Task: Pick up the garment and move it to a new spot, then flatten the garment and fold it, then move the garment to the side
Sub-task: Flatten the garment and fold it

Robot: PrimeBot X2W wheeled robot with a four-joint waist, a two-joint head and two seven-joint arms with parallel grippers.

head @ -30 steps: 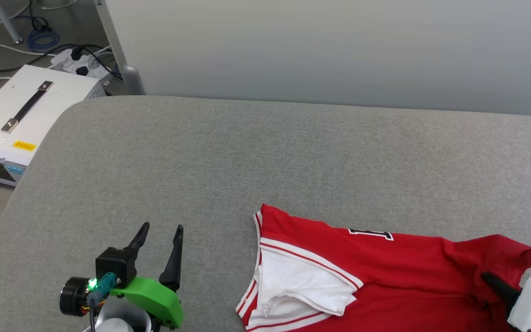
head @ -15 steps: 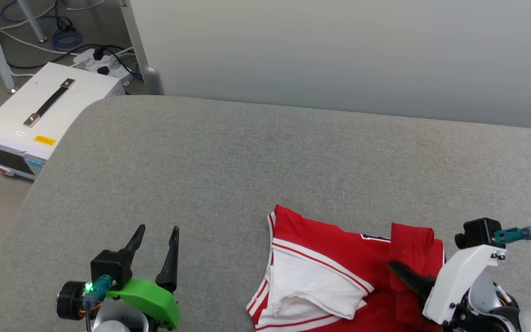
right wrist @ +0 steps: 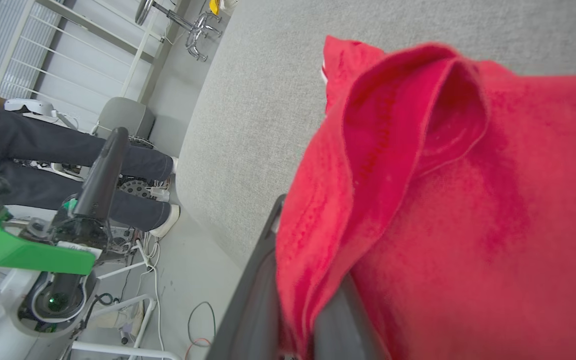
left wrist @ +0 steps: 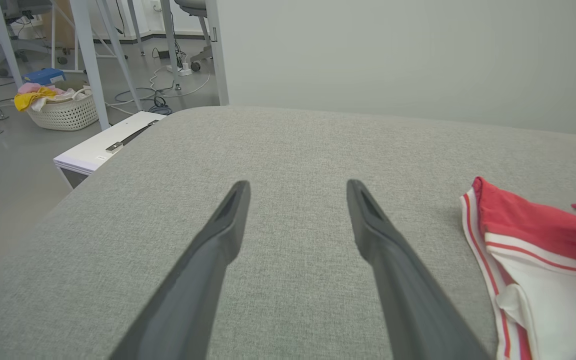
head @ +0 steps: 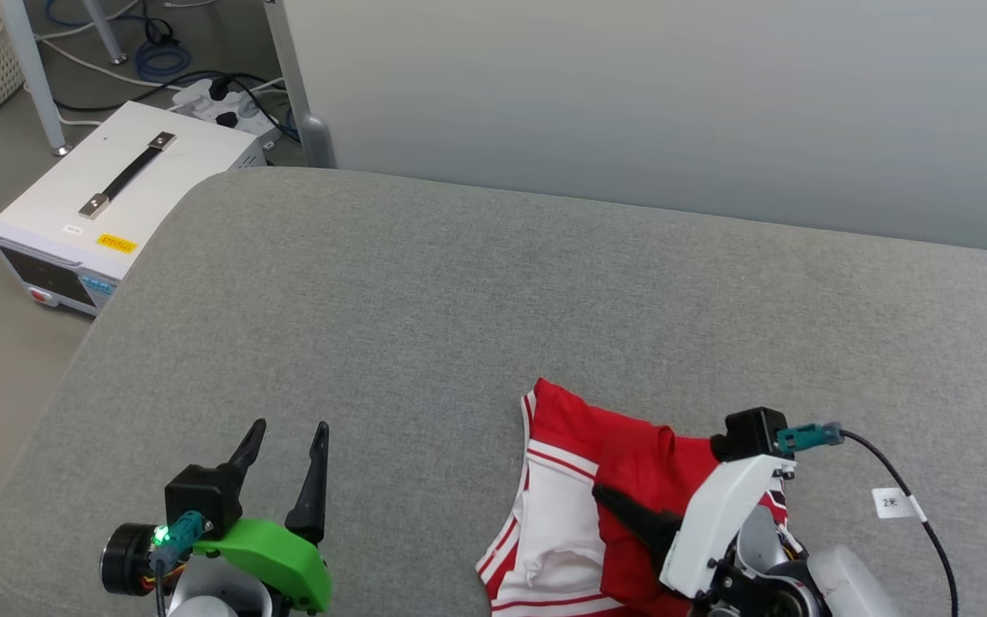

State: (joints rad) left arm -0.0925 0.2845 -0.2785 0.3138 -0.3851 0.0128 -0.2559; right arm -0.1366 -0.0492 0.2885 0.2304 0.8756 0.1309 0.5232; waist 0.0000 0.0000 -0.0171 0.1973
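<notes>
The garment (head: pixel 631 463) is running off the head view's bottom edge, its folded-over red cloth hiding whatever lies beneath. The right gripper (head: pixel 609 499) is burying its fingertips in that fold. The yellow label (head: pixel 116 244) on the white box (head: pixel 56 214) is showing print too small to read, and a person's legs (right wrist: pixel 43 150) are getting cropped at the right wrist view's edge.

Our left end effector (head: pixel 291 426) at lower left, fingers spread wide, pointing up the frame, our right end effector (head: pixel 609 497) at lower right, fingers pinched tight on the garment (head: pixel 639 463), pointing upper left
</notes>
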